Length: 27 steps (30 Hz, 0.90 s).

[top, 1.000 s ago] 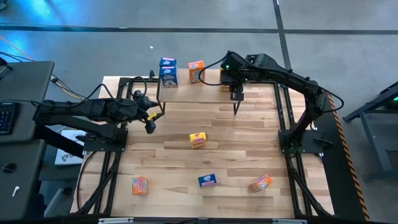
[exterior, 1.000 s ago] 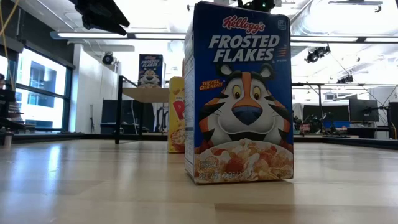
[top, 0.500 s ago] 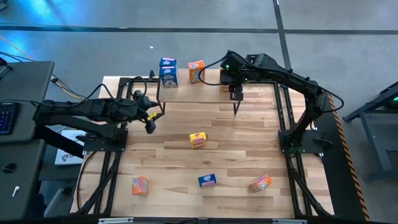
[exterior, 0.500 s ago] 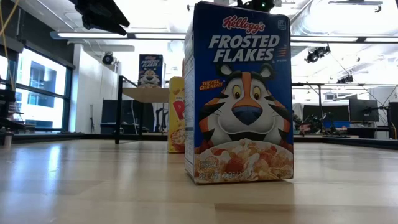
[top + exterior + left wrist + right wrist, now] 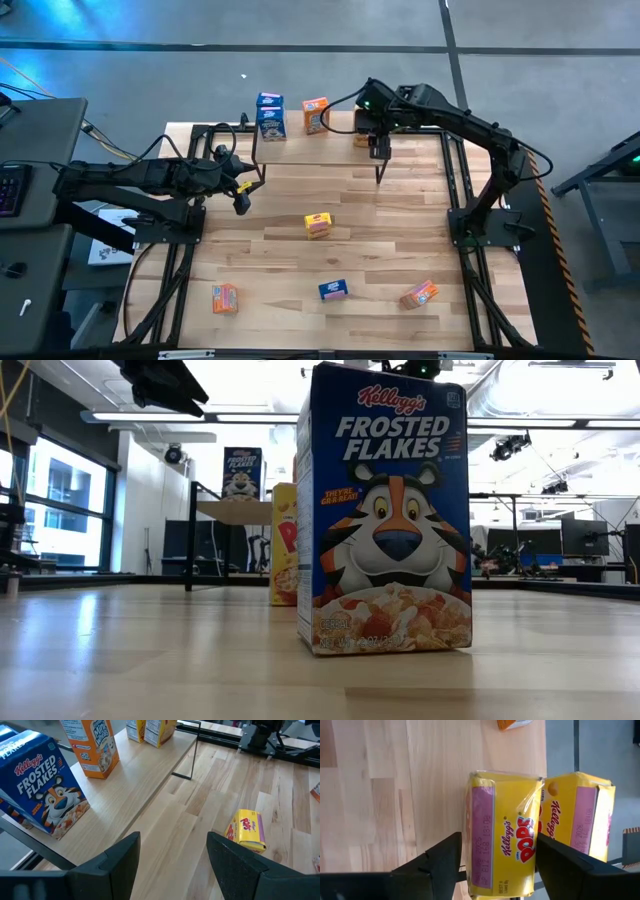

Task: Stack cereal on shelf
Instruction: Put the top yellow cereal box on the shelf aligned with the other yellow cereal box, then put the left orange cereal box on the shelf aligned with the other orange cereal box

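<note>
right gripper [image 5: 492,865]: over the right end of the low light-wood shelf on thin black legs [image 5: 330,150], fingers apart on either side of a yellow cardboard corn pops box [image 5: 502,837], apparently releasing it; contact could not be told.
reason for placement: set just beside a second yellow box [image 5: 577,815], likely to group like colours.
box axis: long axis running forward, away from the gripper; dated narrow face toward the wrist camera.
left gripper [image 5: 172,857]: waiting with fingers apart, empty, above the slatted wooden tabletop [image 5: 280,250]; a loose yellow box [image 5: 249,830] ahead of it.
</note>
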Available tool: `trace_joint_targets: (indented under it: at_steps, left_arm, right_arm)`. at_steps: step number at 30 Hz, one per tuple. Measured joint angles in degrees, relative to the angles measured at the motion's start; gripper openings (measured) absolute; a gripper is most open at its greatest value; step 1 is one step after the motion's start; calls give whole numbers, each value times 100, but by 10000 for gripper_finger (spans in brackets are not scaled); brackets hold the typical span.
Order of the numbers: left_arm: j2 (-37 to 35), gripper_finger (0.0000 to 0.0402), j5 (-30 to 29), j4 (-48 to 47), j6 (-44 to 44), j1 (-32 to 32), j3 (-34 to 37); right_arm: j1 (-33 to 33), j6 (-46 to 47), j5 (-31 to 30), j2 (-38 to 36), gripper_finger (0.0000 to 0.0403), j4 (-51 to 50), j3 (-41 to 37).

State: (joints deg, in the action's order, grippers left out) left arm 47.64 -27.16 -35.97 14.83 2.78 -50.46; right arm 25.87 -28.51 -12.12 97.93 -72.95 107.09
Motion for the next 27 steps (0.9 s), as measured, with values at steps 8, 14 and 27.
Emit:
trace_joint_targets:
  at_steps: [8,14,27]
  left_arm:
    - [0,220,0,0,0,-2,0]
    - [0,220,-2,0,0,-2,0]
    - [0,220,-2,-2,0,-2,0]
  right_arm:
    - [2,-2,-125,-9,232,-47,173]
    - [2,-2,-207,-9,233,-144,439]
    - [-141,594,-397,-9,232,-690,1172]
